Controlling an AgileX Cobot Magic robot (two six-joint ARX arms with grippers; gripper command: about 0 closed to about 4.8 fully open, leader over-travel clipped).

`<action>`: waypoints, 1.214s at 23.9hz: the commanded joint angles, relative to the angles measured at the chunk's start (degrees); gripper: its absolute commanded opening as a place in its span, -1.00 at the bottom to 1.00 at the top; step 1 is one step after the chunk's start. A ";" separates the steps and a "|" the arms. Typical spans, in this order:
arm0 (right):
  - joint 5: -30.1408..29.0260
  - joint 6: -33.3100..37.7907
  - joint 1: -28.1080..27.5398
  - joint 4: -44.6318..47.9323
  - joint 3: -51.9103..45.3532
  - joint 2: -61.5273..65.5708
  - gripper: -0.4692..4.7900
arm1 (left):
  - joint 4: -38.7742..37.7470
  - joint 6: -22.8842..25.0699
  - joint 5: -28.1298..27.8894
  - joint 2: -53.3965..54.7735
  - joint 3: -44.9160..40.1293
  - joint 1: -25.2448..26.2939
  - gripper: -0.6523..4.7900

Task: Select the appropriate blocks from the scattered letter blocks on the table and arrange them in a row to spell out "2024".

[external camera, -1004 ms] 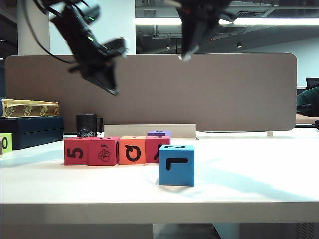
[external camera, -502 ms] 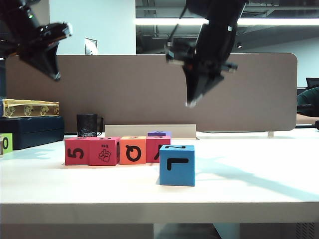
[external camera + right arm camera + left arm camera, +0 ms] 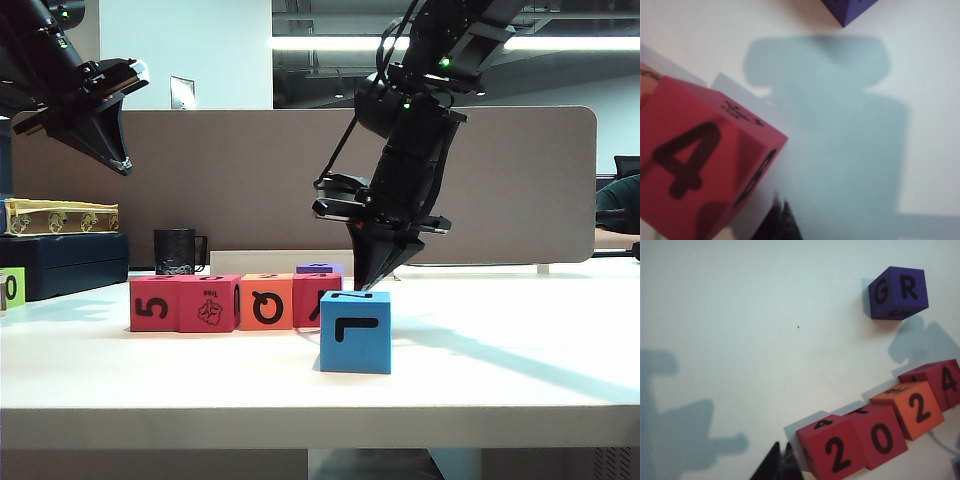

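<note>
Exterior view: right gripper [image 3: 366,287] low behind blue cube [image 3: 355,331], jaws together.
Left gripper [image 3: 122,165]: high, jaws together, empty.
Row [image 3: 880,432]: reads 2024 on the counter [image 3: 500,370].

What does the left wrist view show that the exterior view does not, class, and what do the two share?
Left wrist only: the top faces of the row of four blocks read 2, 0, 2, 4, and the purple block shows G and R.
Exterior only: both arms, the shut left gripper raised, the shut right gripper low by the blue block, and the mug.
Both: the row and the white table.
</note>
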 commanded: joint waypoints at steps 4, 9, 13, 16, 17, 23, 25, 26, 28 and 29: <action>-3.17 1.25 0.15 3.69 0.28 0.11 -0.83 | 1.79 -0.20 0.59 -0.57 0.15 -0.52 -0.78; -5.66 1.27 0.83 4.20 0.28 0.11 -0.83 | 2.05 -0.17 1.09 -0.55 0.15 -0.79 -0.78; -5.68 1.25 1.60 4.83 0.28 0.11 -0.83 | 2.62 -0.20 1.16 -0.55 0.15 -0.94 -0.78; -3.96 1.25 1.62 5.01 0.28 0.11 -0.84 | 2.91 -0.20 1.07 -0.55 0.15 -1.16 -0.78; -2.08 1.25 1.62 4.96 0.31 0.11 -0.83 | 3.13 -0.20 1.07 -0.55 0.15 -1.18 -0.78; 3.06 0.81 1.31 4.00 0.31 -2.27 -0.83 | 2.58 -0.22 0.92 -0.96 0.15 -1.18 -0.78; 2.56 0.76 1.33 3.48 0.33 -4.28 -0.83 | 2.23 -0.39 0.90 -1.46 0.15 -1.22 -0.78; 1.20 0.76 1.42 2.47 0.33 -6.67 -0.83 | 1.62 -0.42 0.76 -2.29 0.15 -1.60 -0.78; -1.40 0.79 1.53 0.07 0.37 -11.17 -0.83 | -0.07 -1.07 -2.05 -4.22 0.15 -2.32 -0.78; -1.64 0.79 1.81 -0.81 0.39 -12.85 -0.83 | -0.79 -1.40 -3.52 -5.11 0.15 -2.78 -0.78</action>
